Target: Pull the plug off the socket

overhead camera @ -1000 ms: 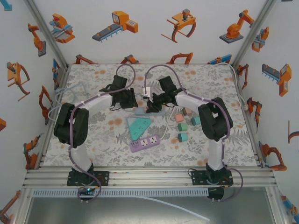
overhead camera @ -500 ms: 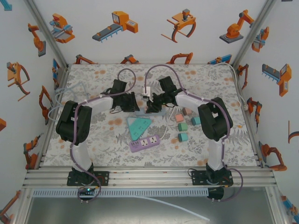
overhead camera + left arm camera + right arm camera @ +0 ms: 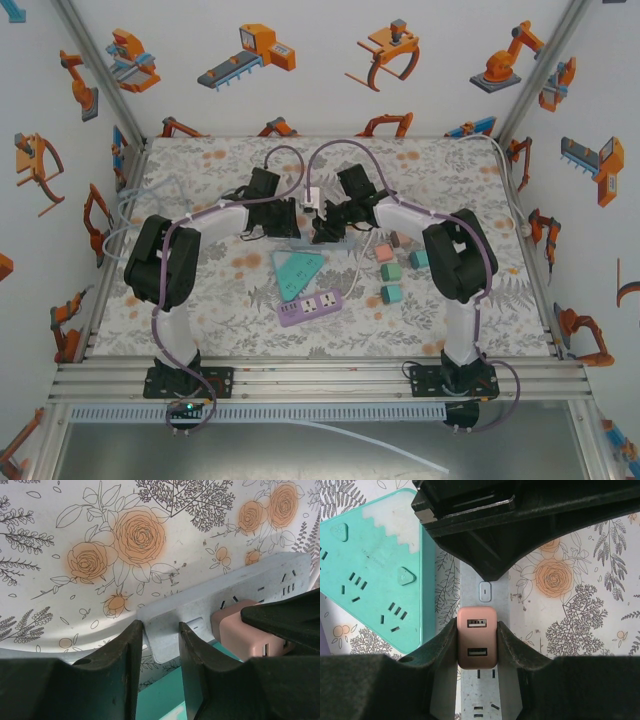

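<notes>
Plug (image 3: pixel 476 645) pinched in right pincer (image 3: pixel 476 630), upright in strip (image 3: pixel 470 587) near bench's (image 3: pixel 200 290) middle. Left pincer (image 3: pixel 159 630) clamped on strip's end, just beside. Needs straight upward pull.

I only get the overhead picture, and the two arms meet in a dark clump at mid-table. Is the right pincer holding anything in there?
Observer: Yes. The right pincer is shut on a pink plug, with one finger on each side of it.
Operator: And what's the left one doing?
Observer: The left pincer straddles the end of the pale power strip that the plug sits on. Whether it is actually squeezing the strip, I can't tell.
</notes>
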`<state>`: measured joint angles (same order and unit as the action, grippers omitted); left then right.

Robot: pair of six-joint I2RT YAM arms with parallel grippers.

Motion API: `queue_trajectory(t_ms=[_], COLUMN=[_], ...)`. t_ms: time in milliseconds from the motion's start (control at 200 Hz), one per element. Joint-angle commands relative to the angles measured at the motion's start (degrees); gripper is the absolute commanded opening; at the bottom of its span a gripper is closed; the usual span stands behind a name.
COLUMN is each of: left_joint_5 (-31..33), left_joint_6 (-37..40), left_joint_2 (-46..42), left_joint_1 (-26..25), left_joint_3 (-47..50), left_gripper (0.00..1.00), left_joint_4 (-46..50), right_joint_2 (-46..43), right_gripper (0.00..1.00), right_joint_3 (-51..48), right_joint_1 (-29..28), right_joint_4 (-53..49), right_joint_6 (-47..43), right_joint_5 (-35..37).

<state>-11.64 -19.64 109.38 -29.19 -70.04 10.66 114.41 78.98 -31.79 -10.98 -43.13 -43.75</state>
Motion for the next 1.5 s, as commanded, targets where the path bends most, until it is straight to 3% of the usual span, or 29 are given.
queue_trajectory(t_ms=[0,195,360,626,776,951,1187,1492], left_joint_5=[5.19,6.68,8.72,10.01,11.62,12.29,13.19,13.43], left_joint_6=[3.36,2.96,2.55,3.18,3.98,4.45,4.4,5.05], left_joint_2=[7.6,8.03,8.32,8.79,10.62,11.81,10.77,10.81], left_joint_1=[-2.23,-2.24,-1.68,-2.12,-2.49,-3.33,-3.47,-4.03], left_joint_3=[5.14,5.44,5.52,5.42,4.3,4.03,4.55,3.95], left_gripper=[0.35,0.35,0.35,0.35,0.35,0.35,0.35,0.35], left_joint_4=[12.05,12.25,13.09,13.14,14.48,15.36,14.4,14.57], right_joint_2=[-3.63,-3.81,-3.73,-5.16,-4.05,-7.38,-8.53,-12.92], right_gripper=[0.04,0.02,0.0,0.0,0.0,0.0,0.0,0.0], right_joint_3=[2.84,4.0,4.79,4.45,5.67,1.87,3.78,-0.8], right_joint_1=[-0.64,-0.21,-0.99,-0.12,-1.69,-1.08,-0.78,0.24], right_joint_4=[6.93,9.22,6.33,9.81,2.64,14.57,9.62,13.79], right_joint_6=[0.02,3.91,1.04,5.83,-0.78,8.54,4.68,7.85], right_joint_5=[-4.27,-5.47,-2.66,-6.48,-2.34,-5.58,-4.41,-4.76])
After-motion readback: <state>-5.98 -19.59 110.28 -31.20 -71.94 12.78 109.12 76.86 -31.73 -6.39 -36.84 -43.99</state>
